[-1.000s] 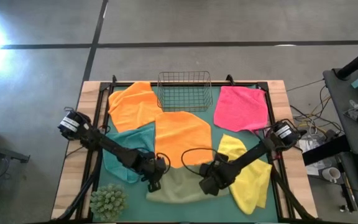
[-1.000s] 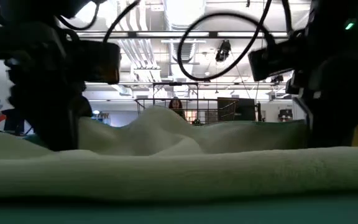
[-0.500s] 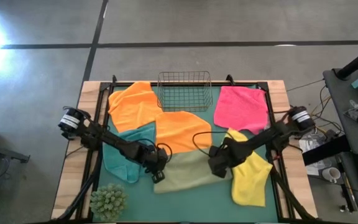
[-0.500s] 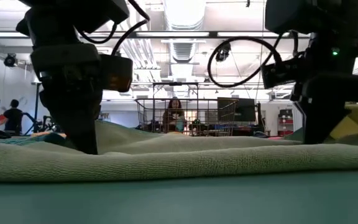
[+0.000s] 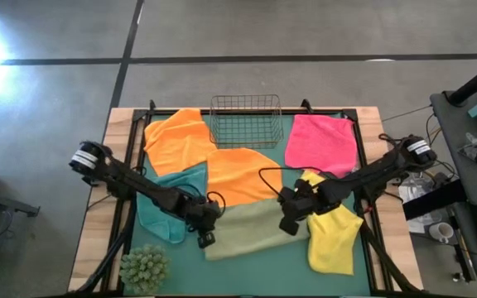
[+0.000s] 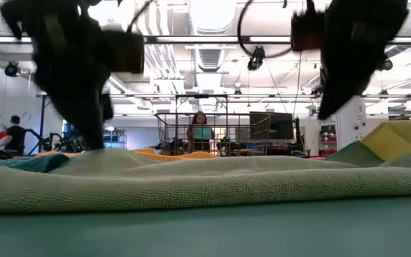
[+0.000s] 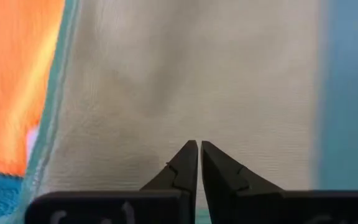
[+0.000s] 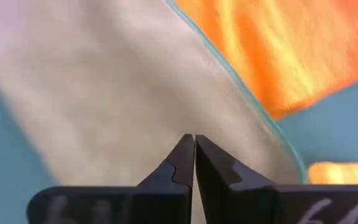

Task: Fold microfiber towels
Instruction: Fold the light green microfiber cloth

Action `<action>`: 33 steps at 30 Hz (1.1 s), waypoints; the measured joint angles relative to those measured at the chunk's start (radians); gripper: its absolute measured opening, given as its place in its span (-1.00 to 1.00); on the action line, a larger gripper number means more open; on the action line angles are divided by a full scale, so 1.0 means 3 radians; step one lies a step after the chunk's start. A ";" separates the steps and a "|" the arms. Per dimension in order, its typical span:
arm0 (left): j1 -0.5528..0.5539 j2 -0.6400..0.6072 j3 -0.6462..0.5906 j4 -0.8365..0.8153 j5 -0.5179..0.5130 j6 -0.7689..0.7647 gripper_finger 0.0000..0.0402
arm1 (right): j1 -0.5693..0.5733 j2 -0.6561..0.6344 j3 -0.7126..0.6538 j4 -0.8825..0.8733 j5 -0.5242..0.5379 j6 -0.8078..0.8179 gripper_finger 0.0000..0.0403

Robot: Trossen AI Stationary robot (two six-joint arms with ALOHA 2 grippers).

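My left gripper (image 5: 204, 239) sits at the lower centre of the high view, over the left end of the pale olive-green towel (image 5: 251, 233), its fingers pressed together. In the left wrist view the two dark tips (image 7: 197, 155) meet over that cloth's weave, and I can't make out any fabric pinched between them. My right gripper (image 5: 289, 224) is at the towel's right end, just left of the yellow towel (image 5: 334, 236), its fingers also pressed together; its wrist view shows the closed tips over the olive cloth with an orange towel (image 8: 284, 50) beyond.

The olive-green towel lies as a flattened band across the lower middle of the green mat (image 5: 251, 273). Above it in the high view lies the middle orange towel (image 5: 243, 174), with a second orange towel (image 5: 176, 136) at upper left. The teal towel (image 5: 164, 203) is at left under my left arm, and the pink towel (image 5: 321, 142) at upper right. The wire basket (image 5: 246, 120) stands at top centre, and the green spiky plant ball (image 5: 144, 266) sits at lower left.

In the low view the olive towel fills the foreground.
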 joint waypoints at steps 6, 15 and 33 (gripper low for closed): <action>-0.0120 -0.0420 0.0004 -0.0159 -0.0026 0.0370 -0.97 | 0.0256 0.0033 0.0354 0.0036 0.0000 -0.0089 -0.87; -0.0508 -0.0866 0.0003 -0.0678 -0.0041 0.0886 -0.97 | 0.0604 0.0406 0.0837 0.0138 0.0027 -0.0233 -0.44; -0.0984 -0.0867 0.0060 -0.1350 -0.0064 0.1239 -0.97 | 0.0596 0.2194 0.2697 0.0150 0.0059 -0.1345 -0.04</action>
